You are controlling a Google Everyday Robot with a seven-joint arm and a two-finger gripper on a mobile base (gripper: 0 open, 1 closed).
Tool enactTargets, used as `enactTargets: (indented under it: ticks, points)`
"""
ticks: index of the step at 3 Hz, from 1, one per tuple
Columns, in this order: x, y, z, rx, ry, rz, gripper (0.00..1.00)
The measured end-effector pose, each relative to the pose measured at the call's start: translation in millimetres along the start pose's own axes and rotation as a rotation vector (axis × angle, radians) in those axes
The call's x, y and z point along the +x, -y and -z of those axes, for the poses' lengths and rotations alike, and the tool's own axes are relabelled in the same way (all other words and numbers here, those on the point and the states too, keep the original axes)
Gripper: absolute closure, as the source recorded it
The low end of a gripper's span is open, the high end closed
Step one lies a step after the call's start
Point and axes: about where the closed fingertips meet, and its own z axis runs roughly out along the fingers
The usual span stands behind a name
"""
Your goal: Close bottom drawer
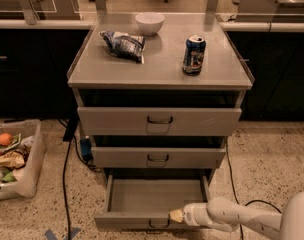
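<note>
The bottom drawer point(157, 196) of the grey cabinet is pulled out, and its plain grey tray is empty. Its low front panel point(127, 220) faces me at the bottom of the view, with a small dark wire handle at its lower edge. My gripper point(176, 215) reaches in from the lower right on a white arm. Its tip rests against the top edge of the front panel, right of the middle. The middle drawer point(158, 157) and the top drawer point(159, 120) above stand slightly out.
On the cabinet top stand a white bowl point(149, 23), a chip bag point(123, 44) and a blue can point(194, 54). A clear bin point(12, 159) with food scraps sits on the floor at the left. Black cables point(67, 154) run along the floor beside the cabinet.
</note>
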Motion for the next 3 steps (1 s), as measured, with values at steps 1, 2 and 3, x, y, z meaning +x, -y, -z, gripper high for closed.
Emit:
enactTargets:
  ticks: [1, 2, 3]
  points:
    - [3, -3, -1, -0.010, -0.009, -0.001, 1.00]
    - [8, 3, -11, -0.005, -0.023, -0.035, 1.00]
    - [26, -4, -7, -0.016, -0.059, -0.071, 1.00]
